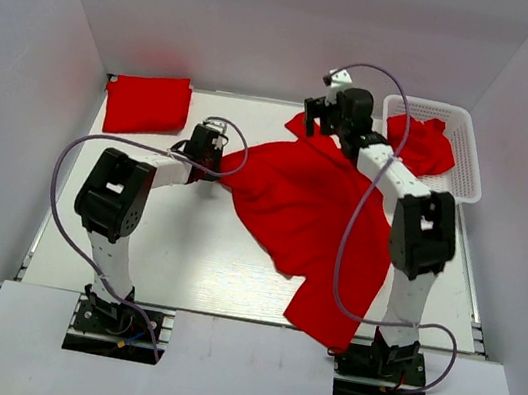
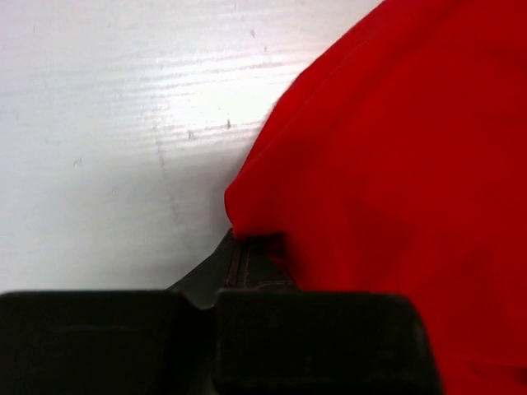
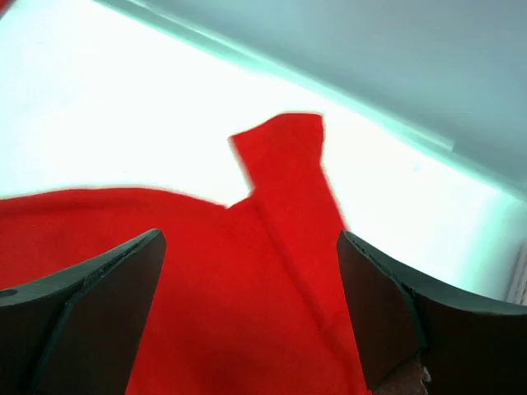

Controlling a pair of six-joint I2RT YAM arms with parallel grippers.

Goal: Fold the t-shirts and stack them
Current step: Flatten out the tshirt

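While the left claw pinches its edge, a rumpled bright red t-shirt sprawls over the worktop under the spread right claw.

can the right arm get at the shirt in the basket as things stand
Probably yes. The right gripper is open and empty, above the spread t-shirt just beside the basket, whose crumpled t-shirt lies uncovered with nothing in between.

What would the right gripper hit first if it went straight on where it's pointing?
The spread t-shirt. The open right gripper points at its red cloth beside a sleeve, with nothing between. How far off the cloth lies is unclear.
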